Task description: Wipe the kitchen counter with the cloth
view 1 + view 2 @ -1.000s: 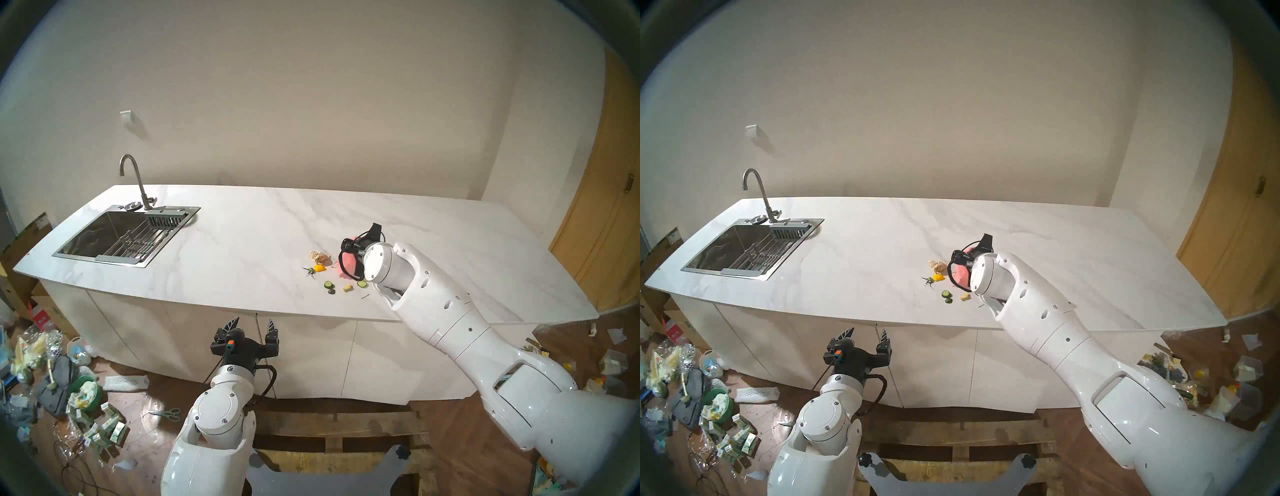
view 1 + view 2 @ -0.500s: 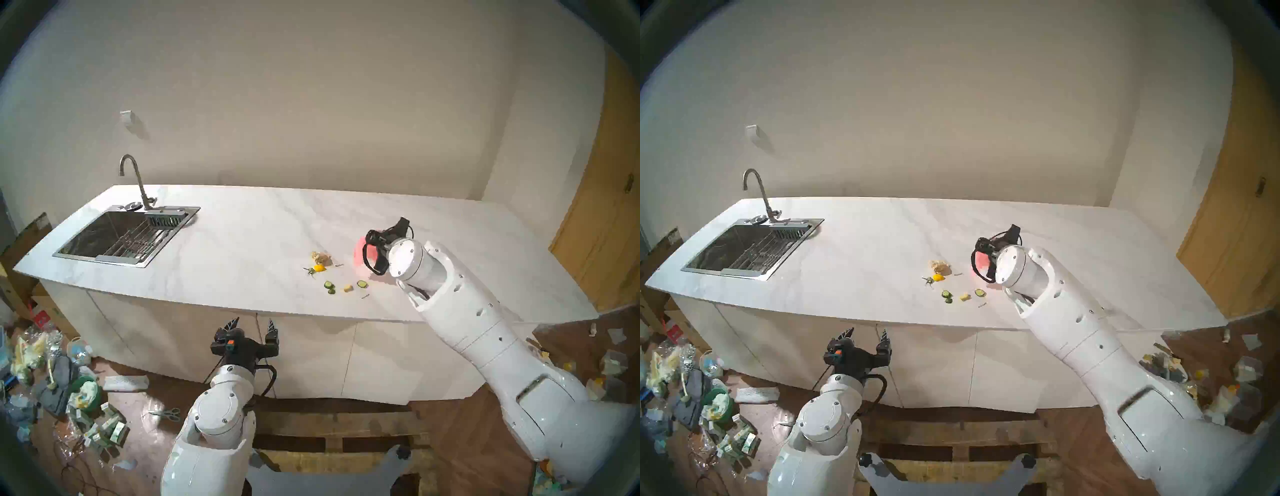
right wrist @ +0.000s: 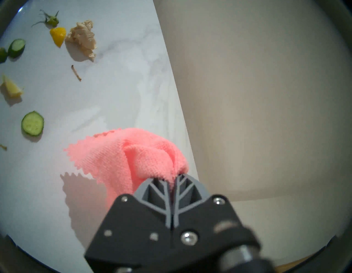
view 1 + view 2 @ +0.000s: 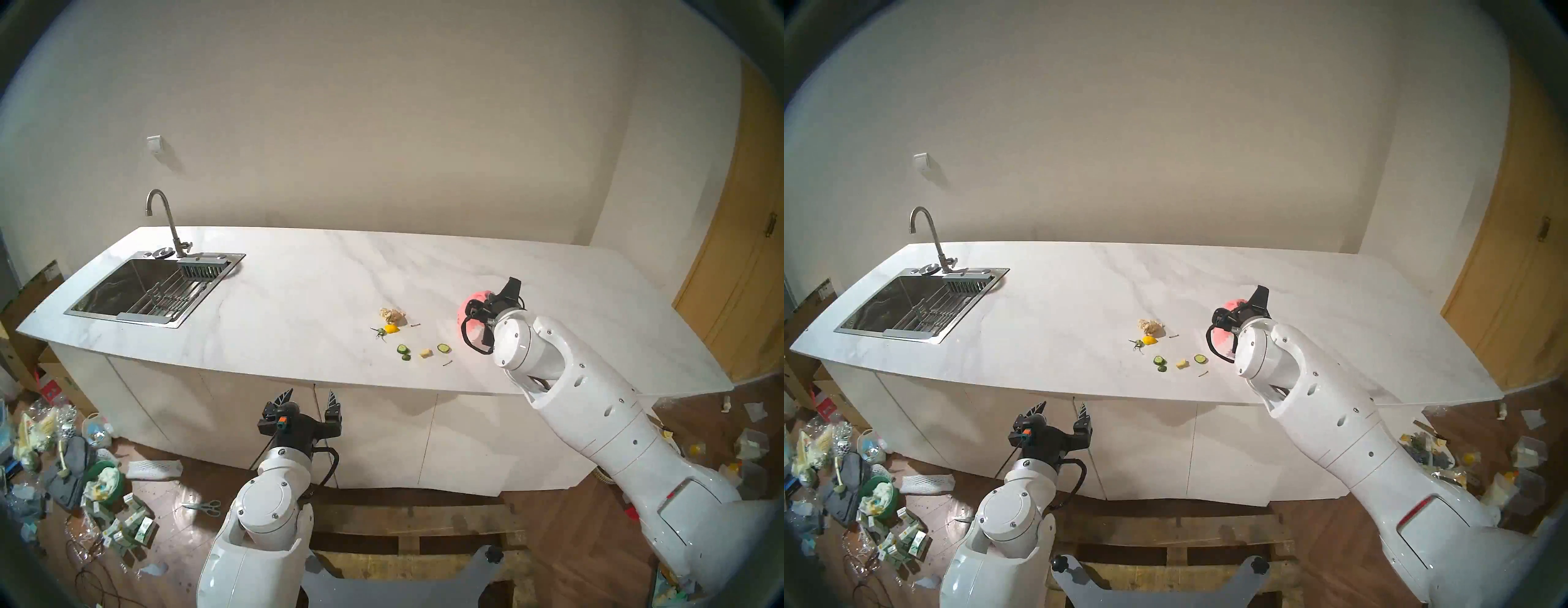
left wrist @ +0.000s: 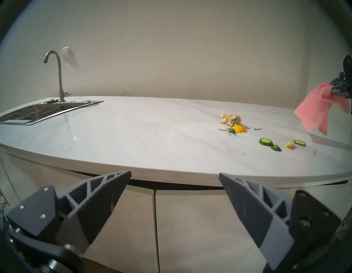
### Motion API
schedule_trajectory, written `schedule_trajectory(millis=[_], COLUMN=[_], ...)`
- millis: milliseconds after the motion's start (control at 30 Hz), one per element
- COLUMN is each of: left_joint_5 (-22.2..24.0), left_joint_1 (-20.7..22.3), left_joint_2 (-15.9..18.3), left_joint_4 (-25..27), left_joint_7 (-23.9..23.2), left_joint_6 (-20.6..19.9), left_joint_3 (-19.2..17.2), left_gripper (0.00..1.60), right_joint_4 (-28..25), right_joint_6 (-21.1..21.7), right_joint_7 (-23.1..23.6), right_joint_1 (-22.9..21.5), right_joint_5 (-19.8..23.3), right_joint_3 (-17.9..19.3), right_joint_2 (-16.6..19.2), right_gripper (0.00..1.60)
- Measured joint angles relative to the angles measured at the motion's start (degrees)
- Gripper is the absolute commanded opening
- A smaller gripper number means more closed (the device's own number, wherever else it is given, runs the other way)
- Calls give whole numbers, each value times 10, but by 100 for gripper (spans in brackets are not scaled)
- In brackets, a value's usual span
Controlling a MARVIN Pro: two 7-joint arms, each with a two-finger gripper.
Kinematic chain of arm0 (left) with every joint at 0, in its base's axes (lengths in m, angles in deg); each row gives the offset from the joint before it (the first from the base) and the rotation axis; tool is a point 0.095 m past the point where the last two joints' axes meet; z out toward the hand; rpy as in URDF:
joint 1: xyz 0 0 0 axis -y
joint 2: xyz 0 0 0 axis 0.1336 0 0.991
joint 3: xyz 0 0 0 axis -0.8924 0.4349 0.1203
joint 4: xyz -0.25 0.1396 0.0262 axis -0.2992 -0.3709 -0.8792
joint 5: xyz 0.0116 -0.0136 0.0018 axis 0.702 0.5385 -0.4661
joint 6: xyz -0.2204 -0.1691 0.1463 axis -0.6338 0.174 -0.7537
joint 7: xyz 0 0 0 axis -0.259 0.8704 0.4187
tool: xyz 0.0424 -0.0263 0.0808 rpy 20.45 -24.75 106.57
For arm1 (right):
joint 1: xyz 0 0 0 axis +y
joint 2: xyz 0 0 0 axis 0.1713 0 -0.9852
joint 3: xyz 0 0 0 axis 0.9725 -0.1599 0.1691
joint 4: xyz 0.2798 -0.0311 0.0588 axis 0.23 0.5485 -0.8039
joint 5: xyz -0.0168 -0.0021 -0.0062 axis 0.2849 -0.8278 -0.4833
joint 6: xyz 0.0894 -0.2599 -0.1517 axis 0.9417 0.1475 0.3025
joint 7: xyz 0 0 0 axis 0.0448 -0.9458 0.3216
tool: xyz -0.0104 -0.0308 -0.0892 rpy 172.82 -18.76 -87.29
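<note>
The right gripper, clamped on the cloth, holds it clear above the right part of the kitchen counter, scraps still lying unwiped left of it, while the left gripper waits apart, near the front edge.

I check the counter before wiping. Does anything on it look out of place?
Yes. Food scraps lie loose on the kitchen counter: cucumber slices, yellow pieces, a green stem and a beige papery wad. The cloth hangs in the right gripper, to the right of them.
</note>
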Motion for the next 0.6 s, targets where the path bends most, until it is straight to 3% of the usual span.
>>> schedule_trajectory(millis=[600], left_joint_5=[0], left_joint_1=[0], left_joint_2=[0], left_joint_4=[-1], left_joint_7=[0], left_joint_6=[0], left_joint_3=[0], left_gripper=[160], right_joint_4=[-130], right_joint_6=[-7], right_joint_7=[113], right_joint_1=[85], right_joint_5=[16], right_joint_3=[46], right_joint_2=[113], right_gripper=[0])
